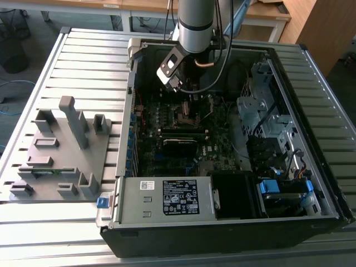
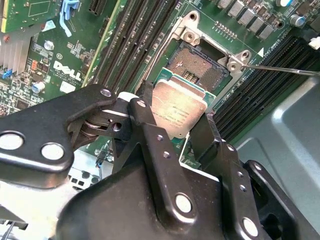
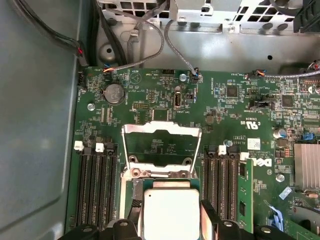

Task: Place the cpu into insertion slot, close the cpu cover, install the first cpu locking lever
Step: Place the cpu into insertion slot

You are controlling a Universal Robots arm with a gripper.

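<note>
My gripper is shut on the cpu, a flat silver-grey square held by its two opposite edges between the black fingers. In the second wrist view the cpu hangs over the near edge of the insertion slot, whose dark pin field lies bare. In the first wrist view the cpu sits between my fingertips, and the cpu cover stands swung open just beyond it. A thin locking lever sticks out sideways from the socket corner. In the exterior view my gripper hovers above the insertion slot.
The open computer case lies on a slatted metal table. Long black memory slots flank the socket on both sides. Loose cables run along the case wall. A grey fixture block stands at the exterior view's left.
</note>
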